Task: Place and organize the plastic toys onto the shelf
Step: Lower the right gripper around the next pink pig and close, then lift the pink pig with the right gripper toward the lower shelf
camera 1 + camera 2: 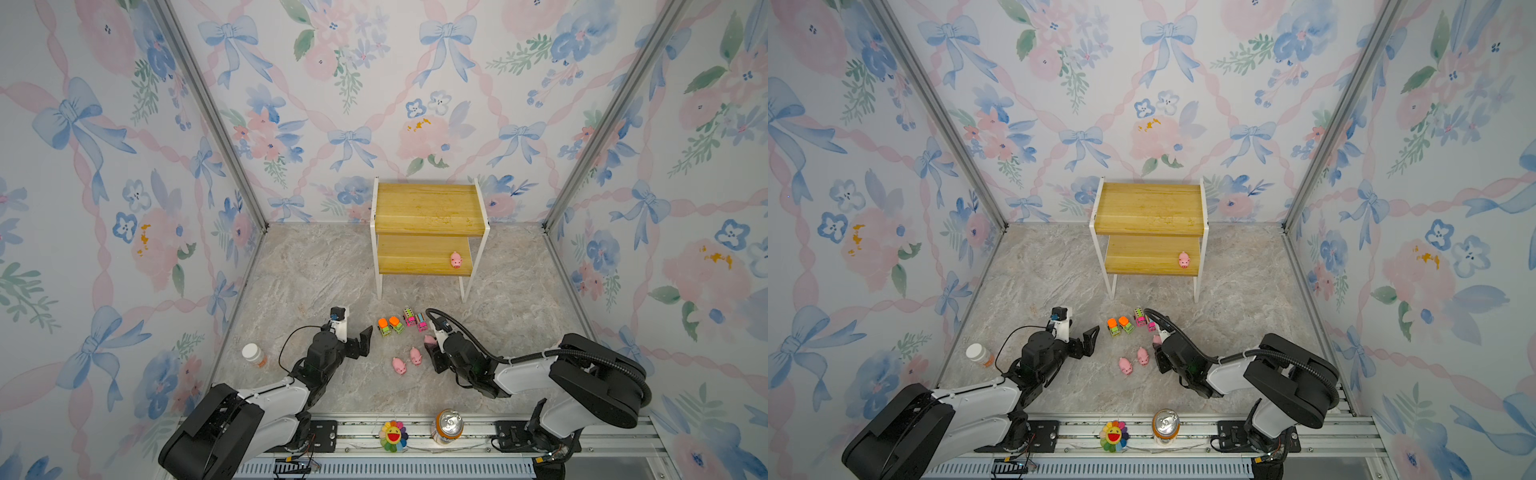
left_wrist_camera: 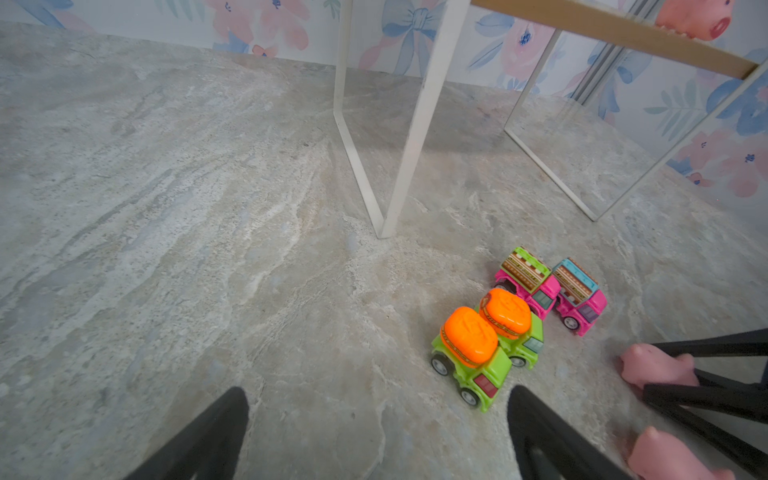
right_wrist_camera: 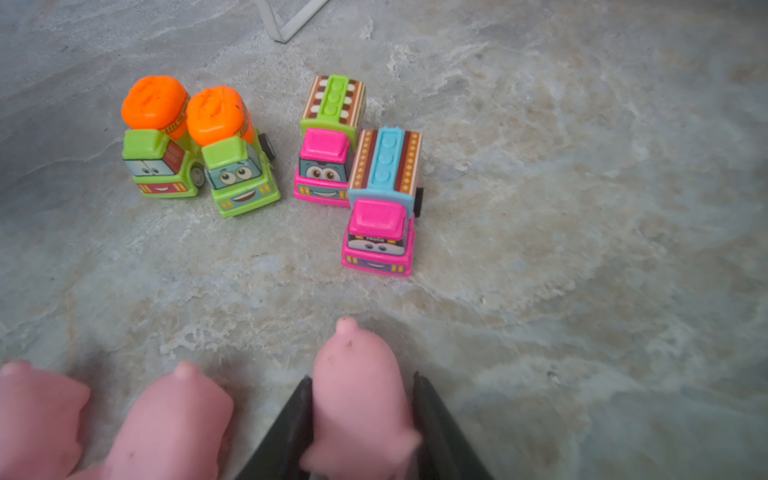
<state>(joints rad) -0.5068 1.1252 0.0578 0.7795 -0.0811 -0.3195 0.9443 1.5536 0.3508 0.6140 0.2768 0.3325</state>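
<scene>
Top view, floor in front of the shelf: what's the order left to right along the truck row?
Bottle → left gripper → green truck → second green truck → green-roofed pink truck → blue-roofed pink truck → right gripper, jaws on a pig.

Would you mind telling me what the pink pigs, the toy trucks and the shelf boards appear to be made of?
Pink pigs: probably soft rubber or vinyl, matte; rounded, no glints.
Toy trucks: hard moulded plastic, glossy; highlights on orange tops.
Shelf boards: wood or wood-look laminate, satin; yellow grain streaks.
</scene>
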